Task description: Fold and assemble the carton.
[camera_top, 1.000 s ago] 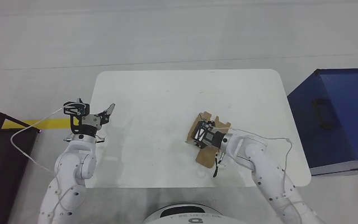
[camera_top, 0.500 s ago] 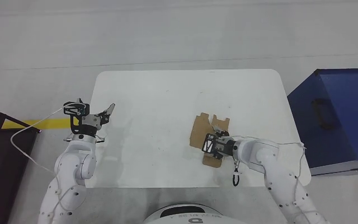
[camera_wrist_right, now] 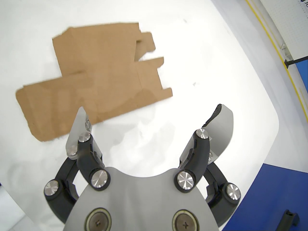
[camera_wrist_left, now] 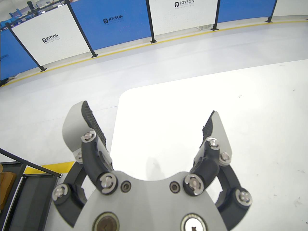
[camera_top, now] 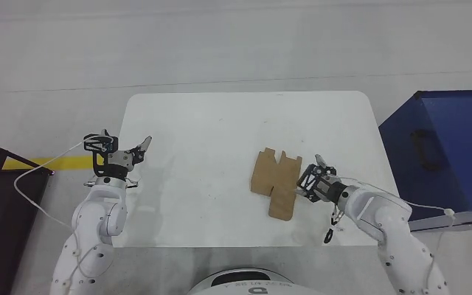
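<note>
The carton (camera_top: 274, 183) is a flat brown cardboard blank lying right of the middle of the white table (camera_top: 221, 133), with notched flaps at its far side; it also lies flat in the right wrist view as the carton (camera_wrist_right: 101, 78). My right gripper (camera_top: 314, 181) hovers just to the right of it, open and holding nothing, as the right gripper (camera_wrist_right: 151, 111) shows up close. My left gripper (camera_top: 135, 150) is over the table's left edge, far from the carton, open and empty, as is plain from the left gripper (camera_wrist_left: 149, 116) in its own view.
A dark blue bin (camera_top: 431, 158) stands off the table's right side. A black rack (camera_wrist_left: 21, 188) sits beside the table's left edge. Blue and white barrier panels (camera_wrist_left: 168, 5) ring the floor beyond. A loose cable (camera_top: 37, 192) hangs off the left arm.
My right gripper drew back to the right, off the cardboard. The carton now lies flat and uncovered. The left arm has not moved.
</note>
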